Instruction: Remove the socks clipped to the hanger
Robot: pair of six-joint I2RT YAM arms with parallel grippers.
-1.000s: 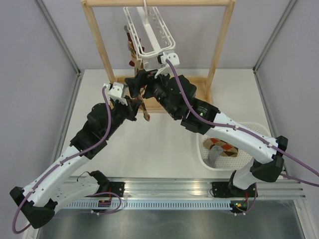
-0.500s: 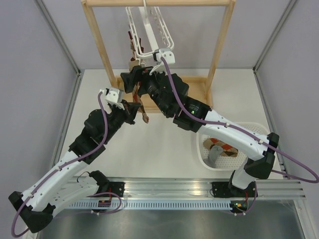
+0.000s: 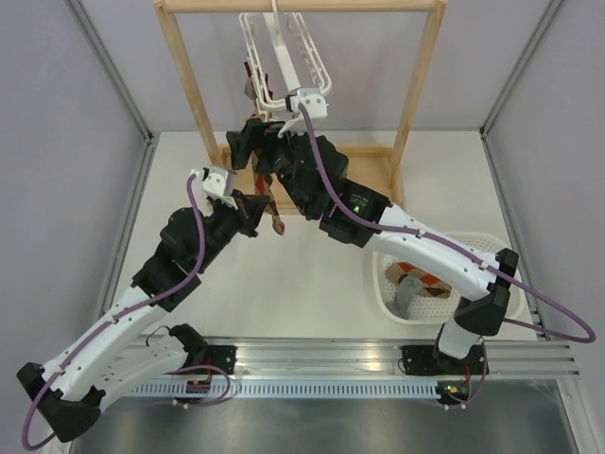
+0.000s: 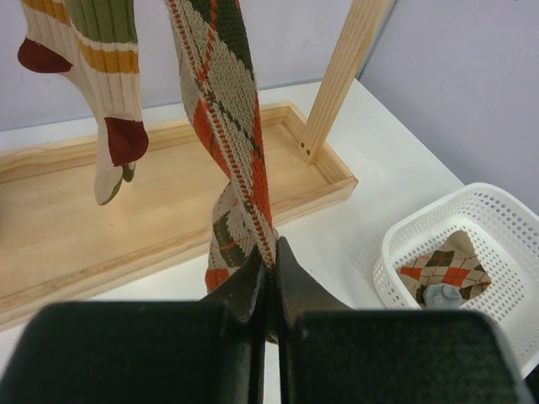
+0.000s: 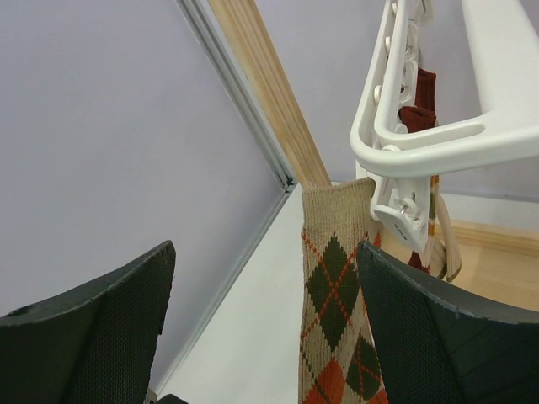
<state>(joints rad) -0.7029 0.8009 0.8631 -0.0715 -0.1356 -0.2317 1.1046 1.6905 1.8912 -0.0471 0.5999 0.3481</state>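
A brown, red and cream argyle sock (image 5: 337, 320) hangs from a white clip (image 5: 400, 215) at the corner of the white hanger (image 5: 438, 143). My right gripper (image 5: 265, 252) is open, its fingers either side of the sock's cuff just below that clip, the sock close to the right-hand finger. My left gripper (image 4: 271, 252) is shut on the lower end of the same argyle sock (image 4: 227, 109), which runs taut up from the jaws. A striped sock (image 4: 97, 67) hangs beside it. From above, both grippers meet under the hanger (image 3: 284, 57).
The wooden rack (image 3: 184, 85) carries the hanger, and its base tray (image 4: 84, 219) lies under the socks. A white perforated basket (image 4: 505, 219) at the right holds an argyle sock (image 4: 442, 273) and a grey one.
My right arm has reached further up and left, bringing its open fingers around the sock's cuff under the clip. The left gripper has kept its hold and stayed almost in place.
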